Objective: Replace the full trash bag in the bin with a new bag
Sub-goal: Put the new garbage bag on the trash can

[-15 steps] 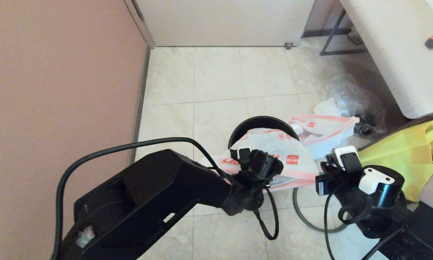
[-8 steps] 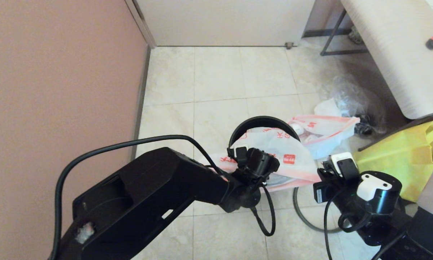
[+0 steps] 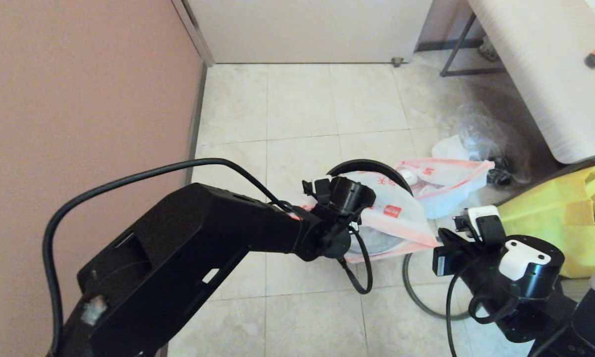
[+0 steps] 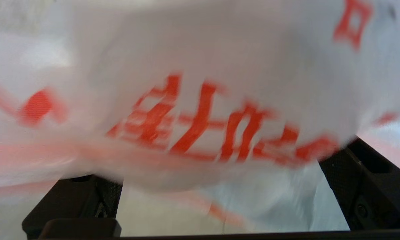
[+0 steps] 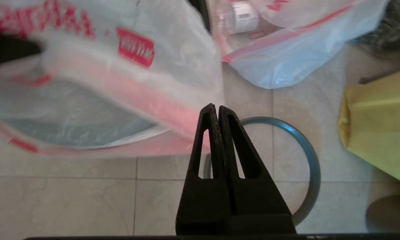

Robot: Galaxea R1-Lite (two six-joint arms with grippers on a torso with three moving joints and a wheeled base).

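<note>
This looks like a room in a home, in a corner where a pinkish wall meets a pale door over a cream tiled floor. Household clutter lies about: a small black bin, printed shopping bags, a clear plastic bag and a yellow fabric tote. At the far right stands a light wood-grain surface on dark metal legs.

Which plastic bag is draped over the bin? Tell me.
The new bag, white with big orange-red print, beside the left pincer. The pink-edged full trash bag and the clear bag lie on the floor.
</note>
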